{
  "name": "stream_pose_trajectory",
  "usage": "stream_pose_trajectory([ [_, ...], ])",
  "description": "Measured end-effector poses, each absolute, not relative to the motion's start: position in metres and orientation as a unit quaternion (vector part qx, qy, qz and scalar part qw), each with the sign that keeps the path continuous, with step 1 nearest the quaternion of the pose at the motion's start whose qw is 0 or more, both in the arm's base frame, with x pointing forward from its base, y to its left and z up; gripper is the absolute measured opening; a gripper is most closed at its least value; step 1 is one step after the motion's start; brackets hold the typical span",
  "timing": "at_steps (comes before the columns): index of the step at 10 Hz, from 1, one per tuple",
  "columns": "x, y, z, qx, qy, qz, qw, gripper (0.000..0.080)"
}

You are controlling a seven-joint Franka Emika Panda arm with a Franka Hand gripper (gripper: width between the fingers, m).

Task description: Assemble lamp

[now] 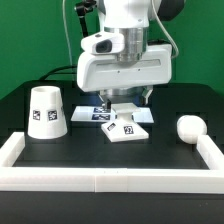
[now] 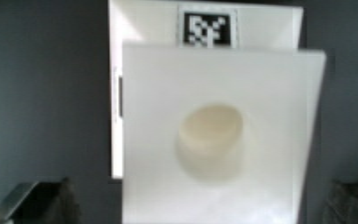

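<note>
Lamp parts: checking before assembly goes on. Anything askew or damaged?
Nothing stands out. The shade stands upright, the base lies flat under the gripper, and the bulb rests alone on the exterior view's right.

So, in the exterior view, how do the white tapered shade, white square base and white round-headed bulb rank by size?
1. white tapered plastic shade
2. white square base
3. white round-headed bulb
The last two look close.
</note>
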State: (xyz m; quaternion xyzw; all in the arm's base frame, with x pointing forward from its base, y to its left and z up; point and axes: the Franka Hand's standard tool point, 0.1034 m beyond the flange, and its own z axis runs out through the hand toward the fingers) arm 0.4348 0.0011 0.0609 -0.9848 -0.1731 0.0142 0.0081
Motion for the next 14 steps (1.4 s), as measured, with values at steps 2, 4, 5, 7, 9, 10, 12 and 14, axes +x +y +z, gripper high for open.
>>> stream_pose_trajectory([
  [2,0.433,0.001,0.058,-0.985,-0.172,0.017,0.009,0.0699],
  [4,0.429,0.001,0.051,-0.985,-0.172,0.024,0.01,0.0699],
  [5,0.428,0.001,0.047,-0.985,-0.173,0.026,0.011,0.0699],
  [7,0.425,0.001,0.042,-0.985,-0.173,0.028,0.011,0.0699],
  [9,0.427,0.001,0.044,-0.985,-0.173,0.026,0.011,0.0584],
  [10,0.428,0.001,0.044,-0.985,-0.173,0.026,0.011,0.0535],
  [12,0.428,0.001,0.044,-0.985,-0.173,0.026,0.011,0.0535],
  [14,0.428,0.001,0.044,-0.985,-0.173,0.026,0.011,0.0535],
])
